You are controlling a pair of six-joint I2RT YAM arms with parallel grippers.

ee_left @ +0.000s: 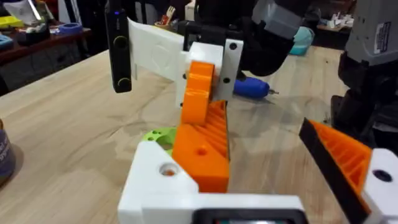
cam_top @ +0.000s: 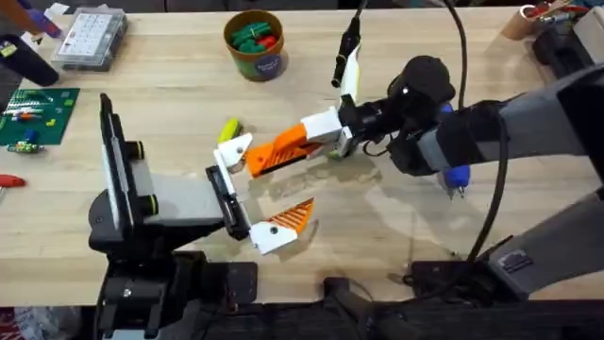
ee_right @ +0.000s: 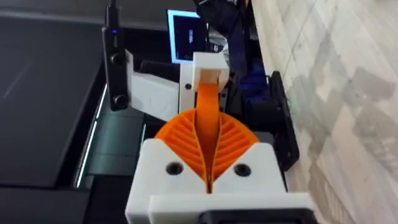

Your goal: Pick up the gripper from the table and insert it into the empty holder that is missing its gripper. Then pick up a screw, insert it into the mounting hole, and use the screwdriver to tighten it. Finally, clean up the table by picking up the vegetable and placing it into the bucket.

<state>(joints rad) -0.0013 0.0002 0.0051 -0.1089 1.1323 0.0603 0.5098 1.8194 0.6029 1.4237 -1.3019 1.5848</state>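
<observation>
The gripper (cam_top: 234, 149), a white block with an orange ribbed finger, hangs well above the table with its block against the far end of the holder (cam_top: 226, 200), the black bar on my left arm. My right gripper (cam_top: 269, 156) is shut on the part's orange finger (ee_right: 208, 93). My left gripper (cam_top: 269, 189) is open, and its fitted finger (cam_top: 283, 225) is at the bar's near end. I cannot tell whether the block is seated. The screwdriver (cam_top: 456, 176) lies under my right arm. A yellow-green vegetable (cam_top: 229, 129) lies beside the part. The bucket (cam_top: 255, 45) stands at the back.
The bucket holds green and red vegetables. A clear parts box (cam_top: 90, 38) and a green circuit board (cam_top: 33, 115) lie at the far left, and a red tool (cam_top: 8, 179) lies at the left edge. Clutter fills the back right corner (cam_top: 547, 19).
</observation>
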